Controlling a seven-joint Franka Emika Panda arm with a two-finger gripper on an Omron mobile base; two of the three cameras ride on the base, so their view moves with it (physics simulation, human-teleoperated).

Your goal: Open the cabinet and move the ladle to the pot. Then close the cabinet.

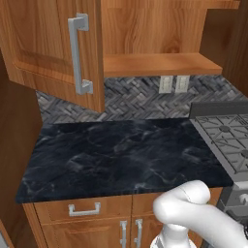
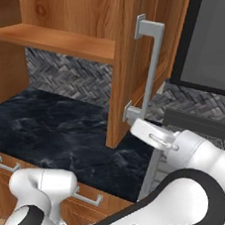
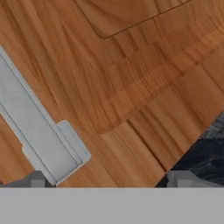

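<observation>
Cabinet (image 2: 134, 77) door before wide-spread fingers (image 3: 37, 179)

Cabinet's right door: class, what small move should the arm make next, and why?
Probably draw the gripper straight back, clear of the handle. The right door of the cabinet already stands swung wide, and the jaws are open by the handle's lower end, gripping nothing.

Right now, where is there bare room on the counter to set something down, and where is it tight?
The black marble counter lies bare from the herringbone backsplash to its front edge, between the wooden side wall and the stove. The cabinet shelf's visible part is bare too. It is tight at the right door's handle, where the open gripper sits close.
</observation>
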